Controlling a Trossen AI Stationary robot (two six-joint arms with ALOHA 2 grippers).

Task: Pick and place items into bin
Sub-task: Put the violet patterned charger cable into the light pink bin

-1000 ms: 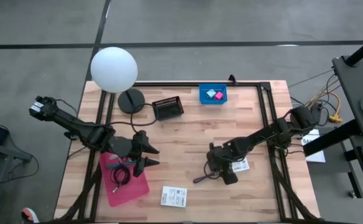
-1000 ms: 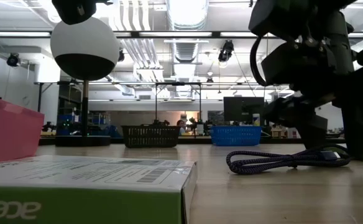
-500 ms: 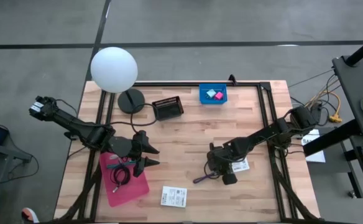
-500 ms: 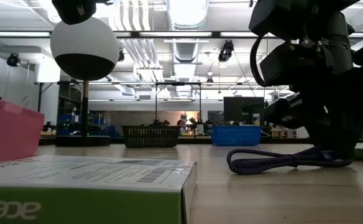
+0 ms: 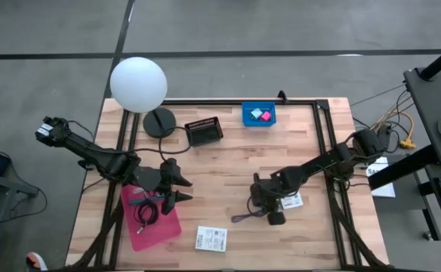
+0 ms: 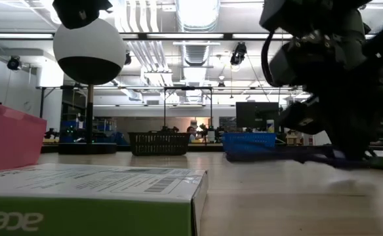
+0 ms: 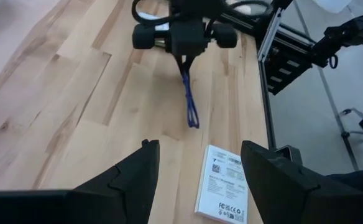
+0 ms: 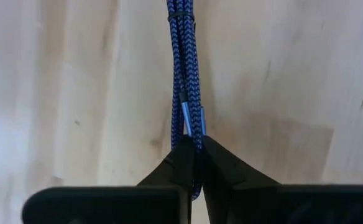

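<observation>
Purple braided cable (image 8: 186,81) runs straight out from between the right gripper (image 8: 192,149) fingers, which are pinched tight on one end of it; the rest of the bundle stretches away over the pale wood tabletop (image 5: 235,162). From above, the right gripper (image 5: 269,211) sits low in the right half of the tabletop, with the cable (image 5: 245,217) trailing from it toward the left arm's side. A white printed packet (image 5: 291,201) lies just beside that gripper, partly under the arm. The left wrist view shows the same cable (image 7: 188,99) hanging from the right gripper (image 7: 184,59) as a narrow doubled loop, with a second white packet (image 7: 223,182) lying flat nearer the camera.

The left gripper (image 5: 177,189) waits over the left half of the tabletop, its fingers (image 7: 132,180) partly open and holding nothing. Just beside it lies a pink tray (image 5: 160,227) carrying a black coiled cable (image 5: 146,214) and a teal pen (image 5: 139,200). The second packet (image 5: 211,239) rests near the front edge, between the two arms.

At the back edge stand a blue bin (image 5: 258,115) with a pink cube (image 5: 266,116) and a pale teal cube (image 5: 256,113) inside, a black mesh basket (image 5: 204,131) to its left, and a white globe lamp (image 5: 138,83) on a round dark base
</observation>
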